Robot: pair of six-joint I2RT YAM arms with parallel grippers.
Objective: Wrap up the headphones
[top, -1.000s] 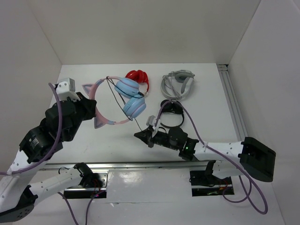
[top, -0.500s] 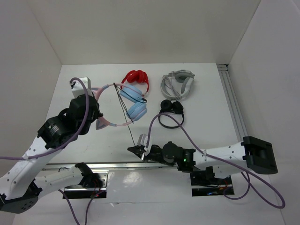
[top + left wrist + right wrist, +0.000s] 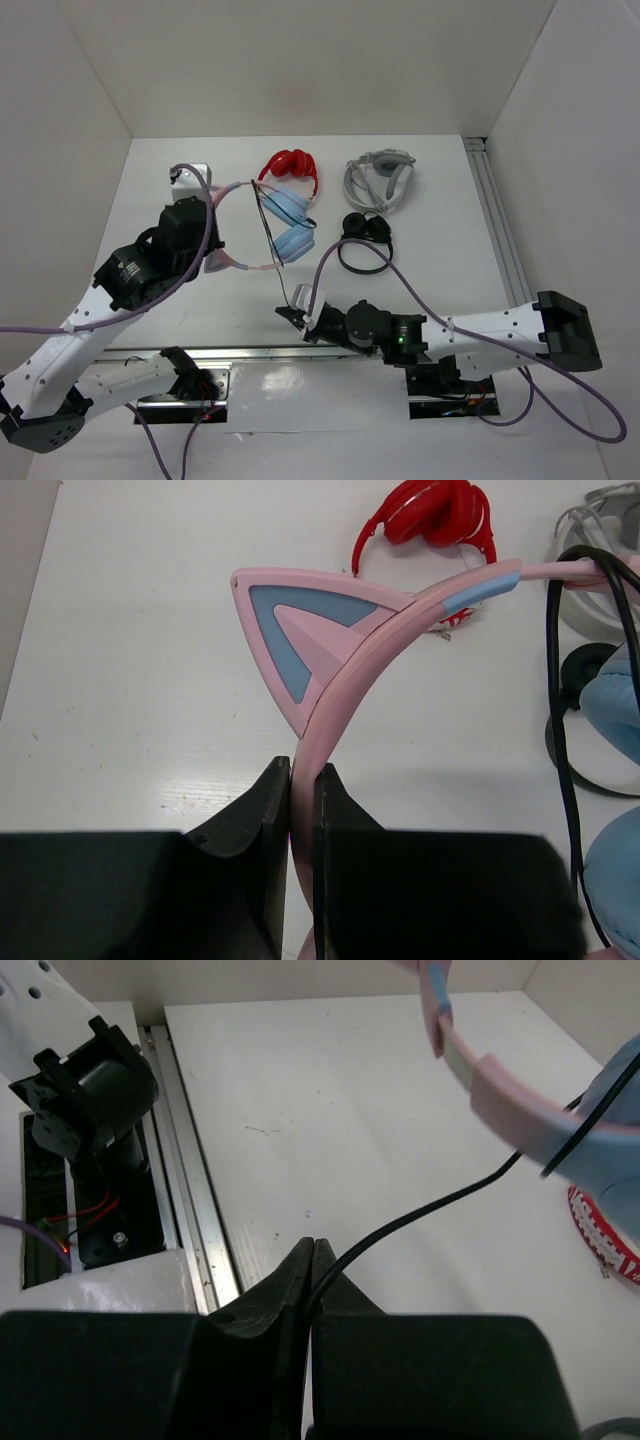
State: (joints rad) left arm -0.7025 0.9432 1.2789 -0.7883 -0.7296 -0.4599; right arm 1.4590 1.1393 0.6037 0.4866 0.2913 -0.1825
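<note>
Left gripper (image 3: 302, 772) clamped on pink headband (image 3: 380, 640) of cat-ear headphones (image 3: 292, 243). Right gripper (image 3: 312, 1248) pinching their thin dark cable (image 3: 420, 1210) near the front edge of the table (image 3: 440, 265).

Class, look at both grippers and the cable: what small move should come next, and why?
Probably the right gripper should swing the cable around the earcups for a loop: it pinches the cable, and the left gripper clamps the headband.

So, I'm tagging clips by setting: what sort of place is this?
Probably a robotics lab test cell: a white table boxed in by plain walls, a left arm and right arm bolted at its edge, and cat-ear headphones near a red pair as props.
</note>
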